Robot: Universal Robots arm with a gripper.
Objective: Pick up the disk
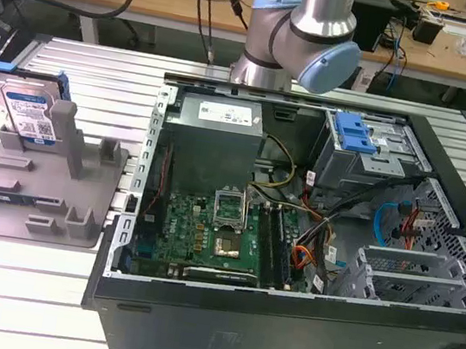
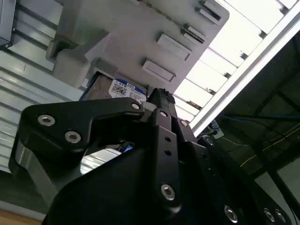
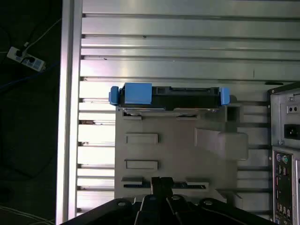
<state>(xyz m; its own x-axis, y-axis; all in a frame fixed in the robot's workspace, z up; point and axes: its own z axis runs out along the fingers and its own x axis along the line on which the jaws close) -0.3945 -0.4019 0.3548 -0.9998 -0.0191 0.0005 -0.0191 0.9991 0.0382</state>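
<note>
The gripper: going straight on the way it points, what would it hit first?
The gripper would probably meet the grey fixture tray, not the disk at its far end; depth is unclear.

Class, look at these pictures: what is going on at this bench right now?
A robot arm stands behind an open computer case. The disk stands upright in a grey fixture tray, ungrasped. In the first wrist view the pincer hangs over the tray, apart from the disk.
</note>
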